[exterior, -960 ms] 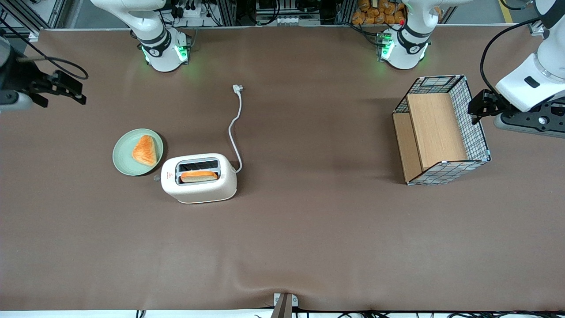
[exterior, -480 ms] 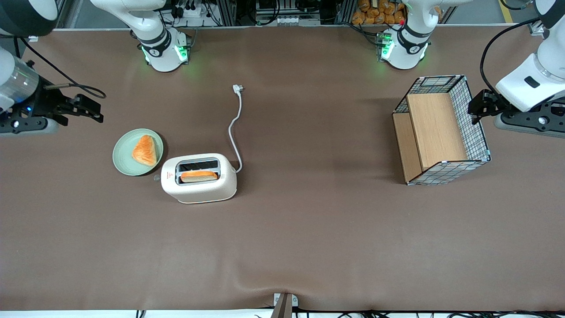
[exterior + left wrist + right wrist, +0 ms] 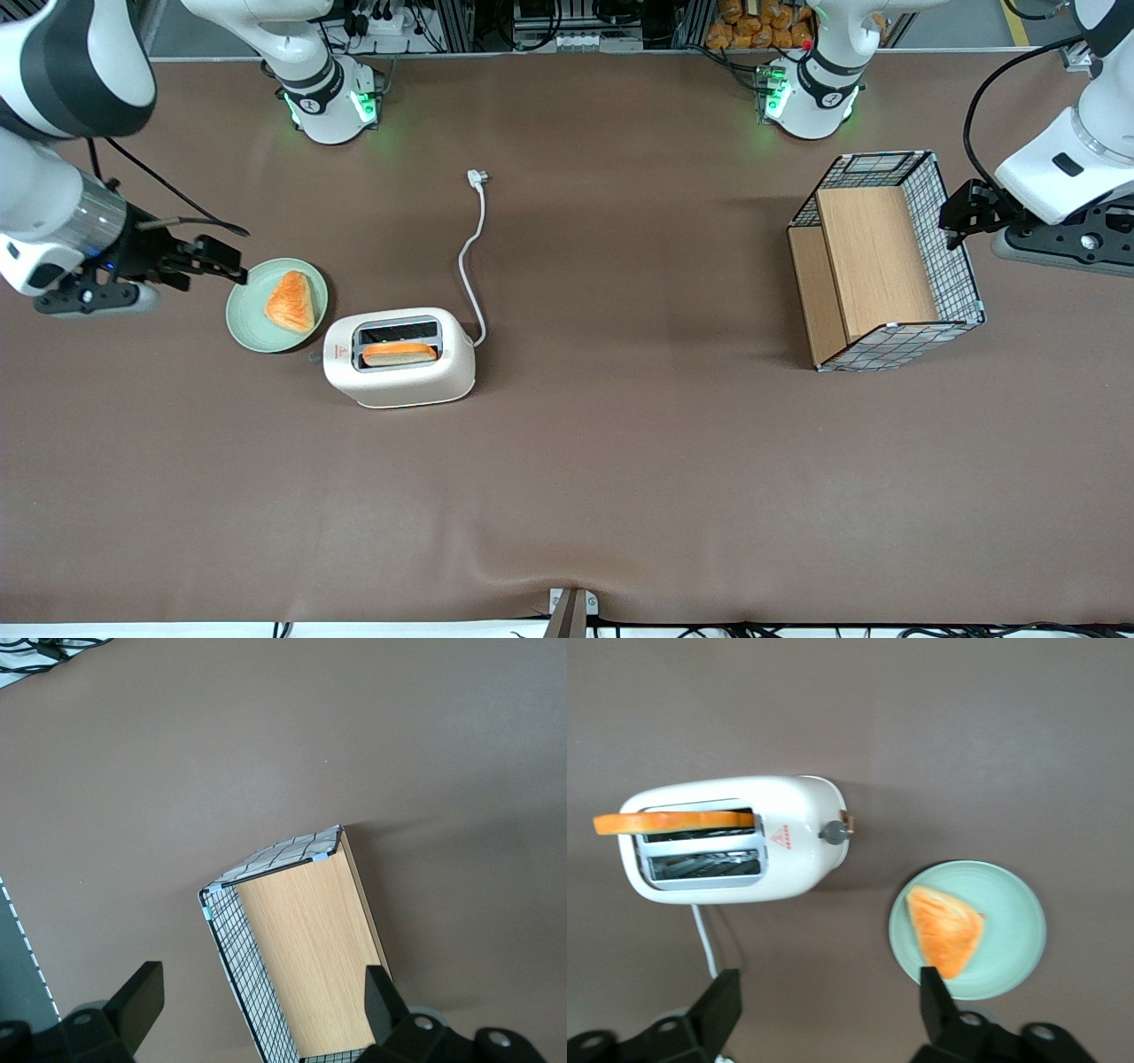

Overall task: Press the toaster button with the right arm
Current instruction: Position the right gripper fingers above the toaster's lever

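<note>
The cream-white toaster [image 3: 403,377] stands on the brown table with a slice of toast [image 3: 399,354] in the slot nearer the front camera. Its grey toaster button [image 3: 314,357] sticks out of the narrow end that faces the plate. The right arm [image 3: 53,204] reaches in from its end of the table. Its gripper [image 3: 237,266] hovers open over the plate's rim, farther from the front camera than the button and apart from it. In the right wrist view the toaster [image 3: 797,868] and the button [image 3: 832,832] lie ahead of the open gripper [image 3: 828,997], with nothing between its fingers [image 3: 722,1001].
A green plate [image 3: 248,330] holding a triangular piece of bread [image 3: 291,301] sits beside the toaster's button end. The white cord [image 3: 474,257] runs from the toaster to its plug [image 3: 477,178]. A wire-and-wood crate [image 3: 886,266] stands toward the parked arm's end.
The right arm has swung in from its end of the table toward the plate and toaster, carrying the gripper nearer the front camera. The gripper has stayed open. Nothing else moved.
</note>
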`<state>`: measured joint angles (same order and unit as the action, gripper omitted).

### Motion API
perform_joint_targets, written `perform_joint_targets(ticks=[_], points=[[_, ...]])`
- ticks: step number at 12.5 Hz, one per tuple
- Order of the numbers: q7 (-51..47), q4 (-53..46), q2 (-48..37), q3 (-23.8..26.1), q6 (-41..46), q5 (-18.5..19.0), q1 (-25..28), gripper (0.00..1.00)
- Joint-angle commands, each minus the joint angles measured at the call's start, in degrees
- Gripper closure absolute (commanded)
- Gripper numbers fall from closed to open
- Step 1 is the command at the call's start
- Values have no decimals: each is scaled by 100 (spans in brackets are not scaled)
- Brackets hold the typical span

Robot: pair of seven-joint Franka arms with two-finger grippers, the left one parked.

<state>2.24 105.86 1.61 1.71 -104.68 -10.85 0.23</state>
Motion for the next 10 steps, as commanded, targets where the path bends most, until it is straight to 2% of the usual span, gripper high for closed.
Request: perform_joint_targets(ticks=[1, 2, 4, 7, 10], points=[[57, 57, 303, -13, -333, -285, 82, 87], [57, 58, 444, -13, -404, -294, 74, 100], [319, 66, 707, -13, -553, -582, 30, 100], [1162, 267, 989, -74, -877, -1452, -120, 100], [1524, 514, 1139, -92, -1484, -1560, -128, 100]])
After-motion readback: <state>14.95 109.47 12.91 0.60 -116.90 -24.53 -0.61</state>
